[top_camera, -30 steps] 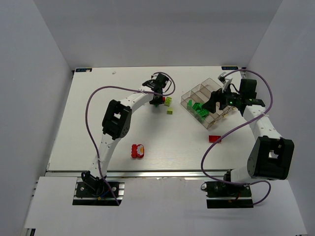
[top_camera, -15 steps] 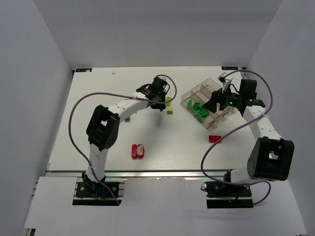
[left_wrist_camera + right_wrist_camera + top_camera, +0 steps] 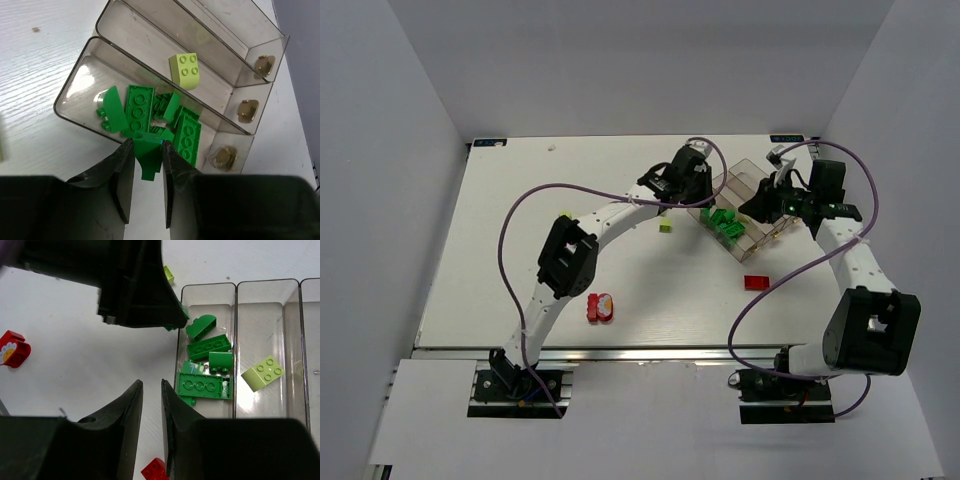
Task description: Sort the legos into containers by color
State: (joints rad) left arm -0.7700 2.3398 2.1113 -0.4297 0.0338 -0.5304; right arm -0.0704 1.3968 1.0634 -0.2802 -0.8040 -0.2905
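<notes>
My left gripper (image 3: 147,142) is shut on a dark green brick (image 3: 148,157), held just over the near wall of the clear tray (image 3: 75,95). That compartment holds several dark green legos (image 3: 137,107). A yellow-green brick (image 3: 185,70) lies in the neighbouring one. From above, the left gripper (image 3: 705,200) hangs at the tray's left end. My right gripper (image 3: 151,382) hovers above the tray. Its jaws are almost together, with only a thin gap and nothing between them.
A red brick (image 3: 756,282) lies on the table in front of the tray. A red brick with a flower face (image 3: 601,307) sits near the front middle. A small yellow-green brick (image 3: 665,227) lies left of the tray. The left arm's wrist (image 3: 135,285) crowds the tray's end.
My left arm has swung right from the loose bricks to the tray, carrying the green brick. My right gripper has closed from wide open and stayed above the tray.
</notes>
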